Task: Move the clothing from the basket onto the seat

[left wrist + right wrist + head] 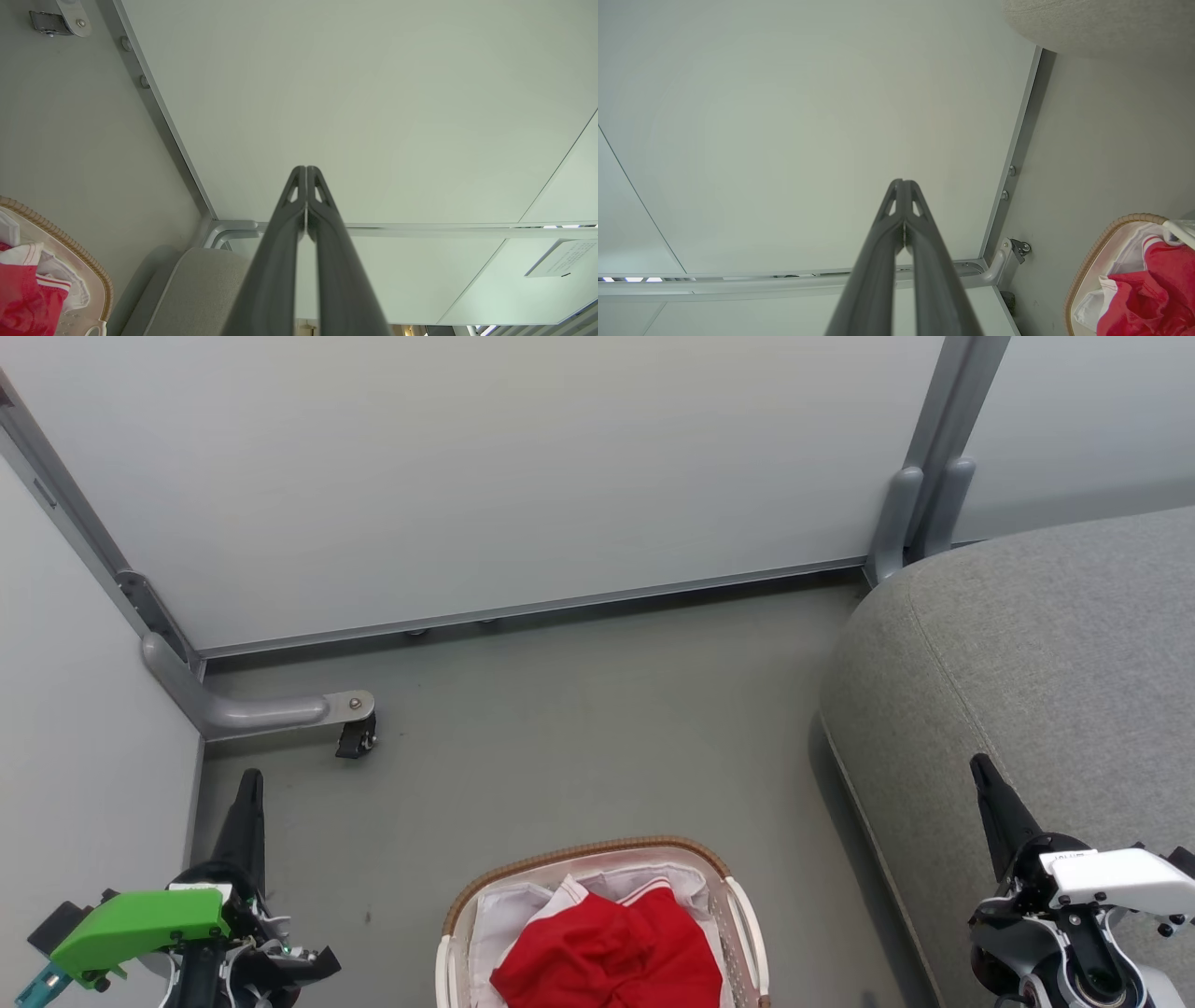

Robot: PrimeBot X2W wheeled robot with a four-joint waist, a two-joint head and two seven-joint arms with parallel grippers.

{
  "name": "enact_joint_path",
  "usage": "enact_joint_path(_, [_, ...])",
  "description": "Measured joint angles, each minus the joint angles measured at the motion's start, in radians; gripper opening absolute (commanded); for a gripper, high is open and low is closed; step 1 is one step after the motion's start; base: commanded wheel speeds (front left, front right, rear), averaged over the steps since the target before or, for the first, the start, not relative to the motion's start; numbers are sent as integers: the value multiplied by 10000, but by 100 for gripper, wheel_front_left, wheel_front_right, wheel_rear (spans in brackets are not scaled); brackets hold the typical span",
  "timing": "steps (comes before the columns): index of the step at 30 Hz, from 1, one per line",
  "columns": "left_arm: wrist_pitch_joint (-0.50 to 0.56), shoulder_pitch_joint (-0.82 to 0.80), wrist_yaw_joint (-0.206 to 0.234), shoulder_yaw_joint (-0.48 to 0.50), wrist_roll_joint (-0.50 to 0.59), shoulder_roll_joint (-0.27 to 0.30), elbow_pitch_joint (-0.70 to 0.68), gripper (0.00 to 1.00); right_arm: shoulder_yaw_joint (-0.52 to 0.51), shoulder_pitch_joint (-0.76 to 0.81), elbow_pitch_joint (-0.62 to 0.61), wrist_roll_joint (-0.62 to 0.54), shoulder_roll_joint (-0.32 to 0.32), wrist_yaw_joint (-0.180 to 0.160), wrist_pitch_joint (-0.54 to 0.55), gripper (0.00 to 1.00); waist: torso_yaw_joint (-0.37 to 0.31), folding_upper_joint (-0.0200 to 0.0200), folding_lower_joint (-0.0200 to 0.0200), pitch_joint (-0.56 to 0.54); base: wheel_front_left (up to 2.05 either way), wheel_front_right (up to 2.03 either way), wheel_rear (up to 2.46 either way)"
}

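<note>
Both closed, empty: left gripper (250, 782), right gripper (979, 767) | clothing (609, 952) in basket (579, 850), between them, untouched.

My head camera looks steeply down from high above the floor (579, 728). The basket (579, 852) lies near me at the bottom edge, the seat (1046, 653) is on the right, and the partition wall (467, 476) is far ahead. My wrist cameras sit low, each sighting along its own fingers at that wall. Past my left gripper (306, 169), basket and seat fall at lower left. Past my right gripper (902, 182), the basket is lower right and the seat top right. All three views share basket, seat, wall and floor.
</note>
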Motion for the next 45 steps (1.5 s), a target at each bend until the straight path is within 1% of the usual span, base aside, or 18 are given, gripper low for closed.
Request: enact_joint_path(45, [0,0,0,0,0,0,0,0,0,0,0,0,0,0,0,0,0,0,0,0,0,0,0])
